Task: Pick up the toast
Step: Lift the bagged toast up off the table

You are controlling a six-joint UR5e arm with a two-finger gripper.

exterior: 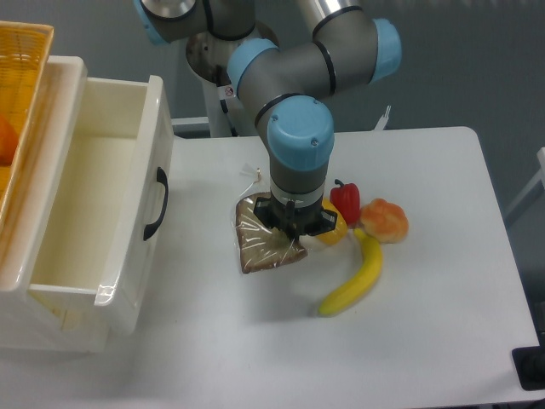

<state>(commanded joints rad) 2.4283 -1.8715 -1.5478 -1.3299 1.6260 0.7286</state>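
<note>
The toast (pixel 258 239) is a brown bread slice in clear crinkly plastic, up off the white table just left of centre. The plastic's knotted end (pixel 251 176) sticks out behind it. My gripper (pixel 292 235) points straight down over the toast's right edge, well above the table. The black gripper body and the blue wrist joint (pixel 300 136) hide the fingertips, so I cannot tell how the jaws stand or whether they touch the toast.
A yellow banana (pixel 356 281), a red pepper (pixel 346 201), an orange fruit (pixel 385 220) and a yellow item (pixel 334 232) lie close to the right of the gripper. An open white drawer (pixel 94 204) stands at left, under a yellow basket (pixel 19 94).
</note>
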